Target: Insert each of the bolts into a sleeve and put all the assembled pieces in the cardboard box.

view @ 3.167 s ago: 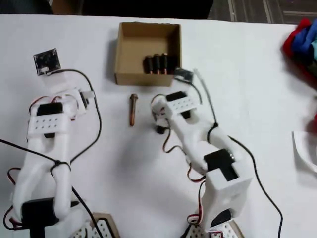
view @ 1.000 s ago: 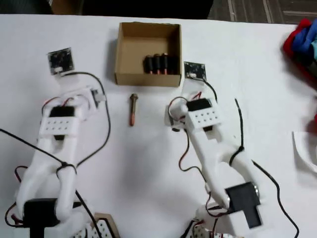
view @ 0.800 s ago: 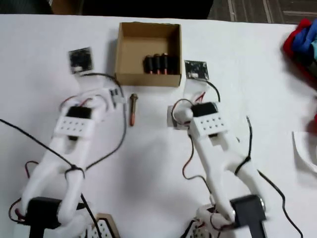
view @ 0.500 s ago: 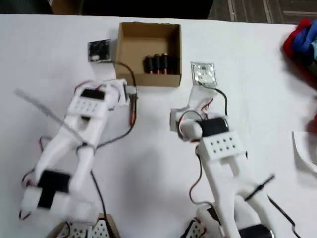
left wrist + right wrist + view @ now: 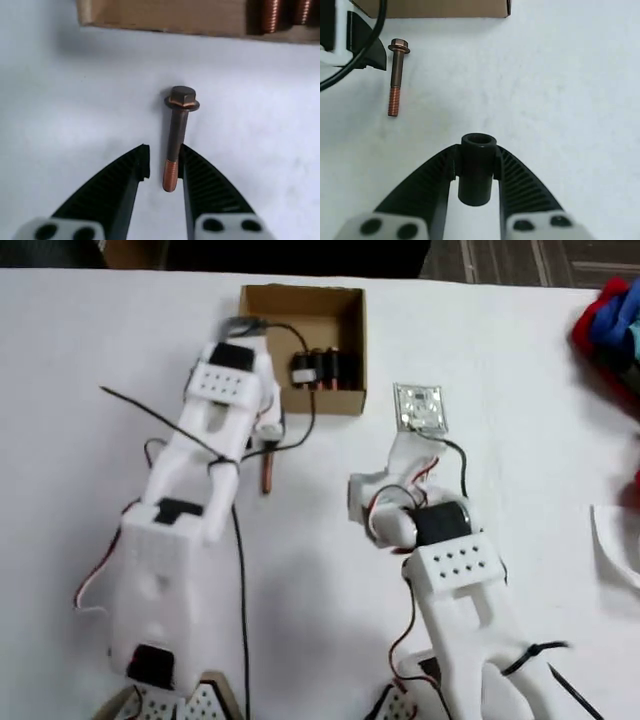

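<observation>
A: Two grippers, how do they stand?
B: The left gripper (image 5: pixel 164 156) is spread open astride the bolt (image 5: pixel 176 135), which lies just outside the cardboard box (image 5: pixel 160 17). The right gripper (image 5: pixel 476 152) is clenched on the sleeve (image 5: pixel 476 172), near that box.

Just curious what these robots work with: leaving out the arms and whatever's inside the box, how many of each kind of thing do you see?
bolt: 1
sleeve: 1
cardboard box: 1
total: 3
</observation>
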